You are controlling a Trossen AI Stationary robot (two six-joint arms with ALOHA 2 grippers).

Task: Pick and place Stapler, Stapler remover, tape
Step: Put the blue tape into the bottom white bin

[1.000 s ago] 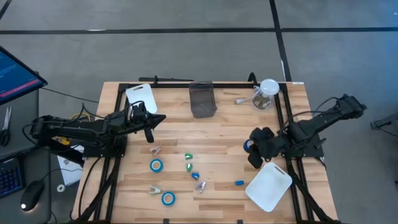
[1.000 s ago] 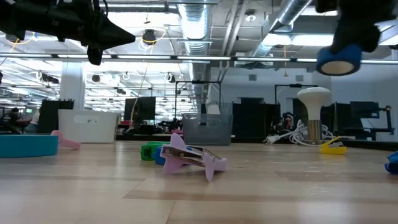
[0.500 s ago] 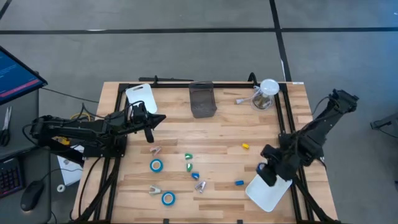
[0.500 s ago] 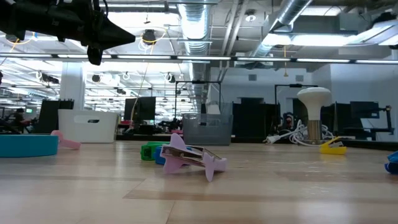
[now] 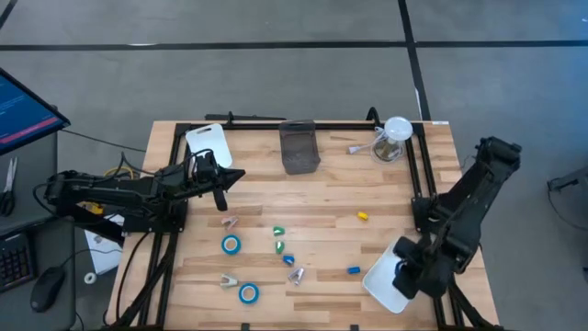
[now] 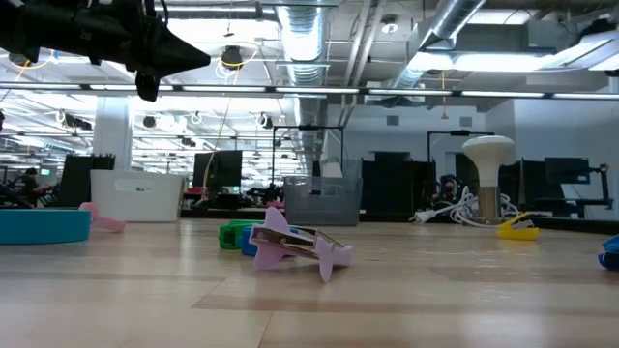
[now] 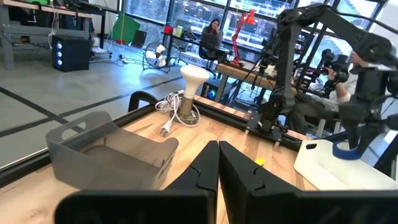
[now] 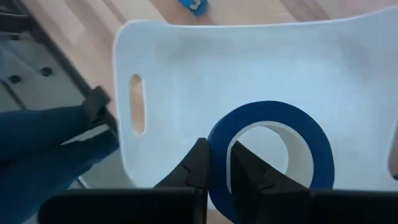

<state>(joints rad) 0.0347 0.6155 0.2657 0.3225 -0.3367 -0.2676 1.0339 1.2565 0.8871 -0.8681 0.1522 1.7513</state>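
My right gripper (image 8: 219, 148) hangs over the white cutting board (image 5: 378, 283) at the table's near right corner, shut on a blue tape roll (image 8: 273, 155) with a white core. The left wrist view shows this roll (image 7: 347, 150) low above the board (image 7: 320, 163). Two other blue rolls (image 5: 231, 244) (image 5: 248, 293) lie flat on the table left of the middle. Small pink, green and blue staple removers (image 5: 288, 259) lie scattered around them. My left gripper (image 5: 220, 188) is shut and hovers over the table's far left part. My right gripper pinches the roll's wall (image 8: 217, 138), one finger inside the ring and one outside. The fingers come from above, pointing down at the board. The roll lies level under them, its hole facing up. Whether it rests on the board I cannot tell.
A grey bin (image 5: 299, 147) stands at the far edge, a second white board (image 5: 209, 140) left of it, and a lamp-like thing with a cable (image 5: 393, 136) at the far right. A yellow piece (image 5: 362, 216) and a blue piece (image 5: 353, 270) lie near the right board.
My right gripper has carried the blue roll from above the table's right middle toward the near edge and down, out of the low view, and now hangs over the white board. It has stayed shut on the roll.
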